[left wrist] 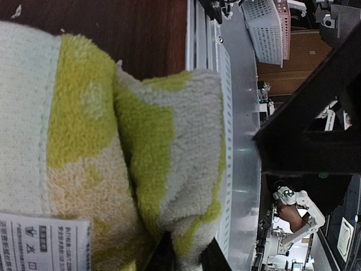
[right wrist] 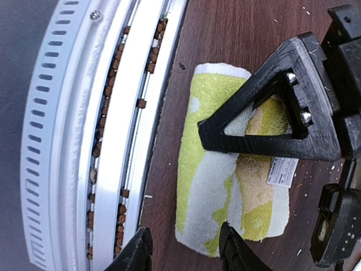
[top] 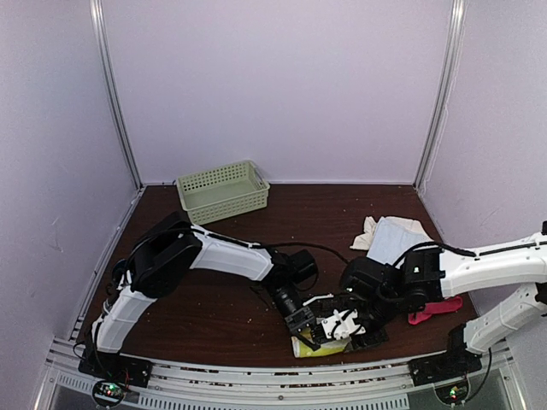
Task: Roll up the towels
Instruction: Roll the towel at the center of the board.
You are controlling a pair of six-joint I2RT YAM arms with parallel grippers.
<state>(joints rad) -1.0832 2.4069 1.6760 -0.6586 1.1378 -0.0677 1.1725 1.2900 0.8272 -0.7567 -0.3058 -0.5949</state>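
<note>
Left claw (left wrist: 185,255) around lime-green towel (right wrist: 204,182)

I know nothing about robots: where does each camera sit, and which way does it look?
Top external: high behind the arms, looking down at the table; left arm shows whole, right arm runs off the right edge.
Left wrist: on the left arm, close against the lime-green towel; its fingers edge the bottom.
Right wrist: above that towel, right gripper at bottom, left gripper's finger across it.
Shared: all see the towel.

The white care tag (left wrist: 44,244) on the lime-green towel (left wrist: 141,147) bears tiny illegible print and washing symbols.
</note>
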